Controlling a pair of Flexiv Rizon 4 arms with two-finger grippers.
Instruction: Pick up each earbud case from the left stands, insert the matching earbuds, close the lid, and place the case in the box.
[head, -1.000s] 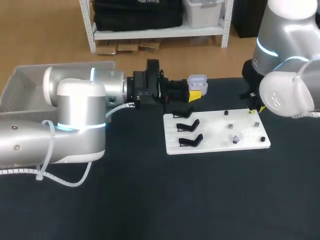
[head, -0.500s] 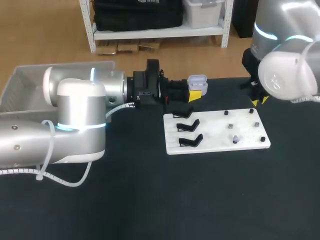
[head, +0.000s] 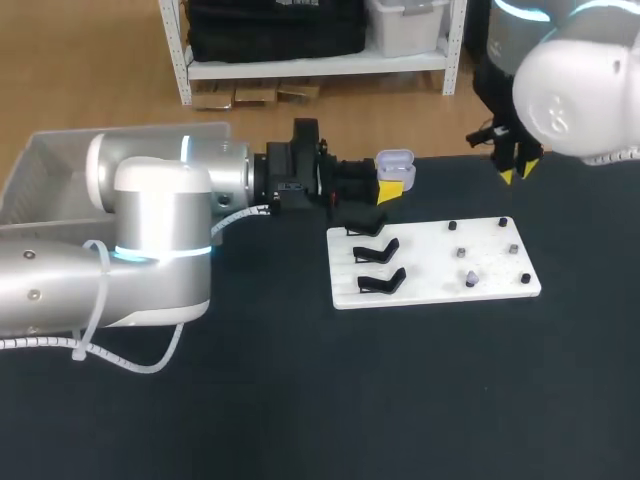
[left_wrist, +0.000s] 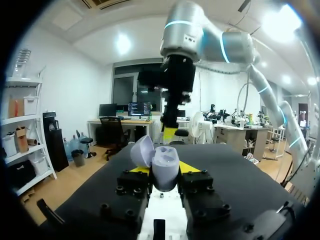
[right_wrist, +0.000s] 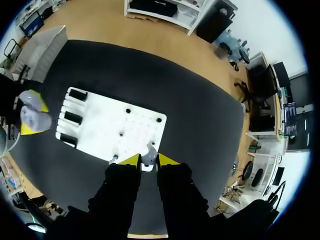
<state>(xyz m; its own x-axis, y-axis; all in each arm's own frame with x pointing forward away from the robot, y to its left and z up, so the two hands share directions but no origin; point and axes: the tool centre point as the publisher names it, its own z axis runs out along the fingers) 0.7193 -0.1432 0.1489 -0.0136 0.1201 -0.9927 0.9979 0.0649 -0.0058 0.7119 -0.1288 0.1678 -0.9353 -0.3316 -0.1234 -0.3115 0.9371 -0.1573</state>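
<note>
The left gripper (left_wrist: 165, 174) is clamped on an open earbud case (left_wrist: 164, 159), held between its fingers with the lid tipped back, above the dark surface (left_wrist: 235, 170). The right gripper (right_wrist: 149, 161) pinches a small pale earbud (right_wrist: 148, 152) between its tips, high over the white board (right_wrist: 100, 125) beneath it.

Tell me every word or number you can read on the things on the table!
No words, numbers or signs can be read.
Case in the left gripper: plain, no print.
Board and its black stands: plain, no print.
Earbud in the right gripper: too small to tell.
</note>
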